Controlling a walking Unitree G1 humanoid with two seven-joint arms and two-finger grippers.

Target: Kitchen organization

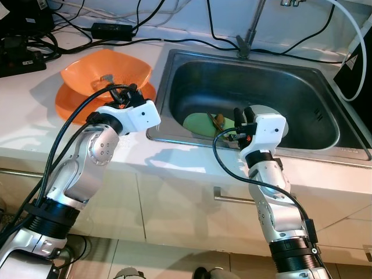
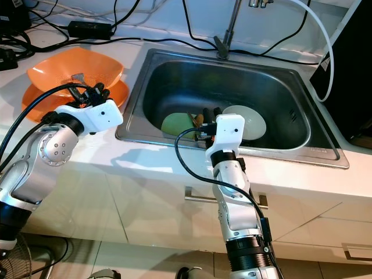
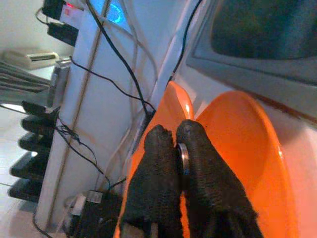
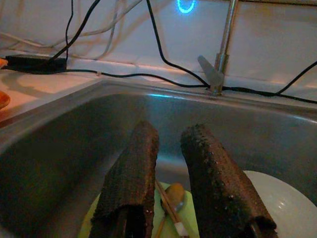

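A: Left tool [image 3: 178,163] was pressed together on a small metal utensil [image 3: 184,157], hanging over the stacked orange bowls [image 1: 125,70] on the counter [image 1: 35,125]. Probably taking it away from the top bowl.

B: And the right one?

A: Right tool [image 4: 168,198] was spread, gripping nothing, poised at the sink [image 2: 279,75] rim above the green plate [image 2: 174,125]. Wooden utensils [image 4: 171,201] lay on that plate, directly between the fingers, so the approach looked lined up for a pick.

B: Anything else in the basin?

A: A white plate [image 2: 253,122], just beside the green one.
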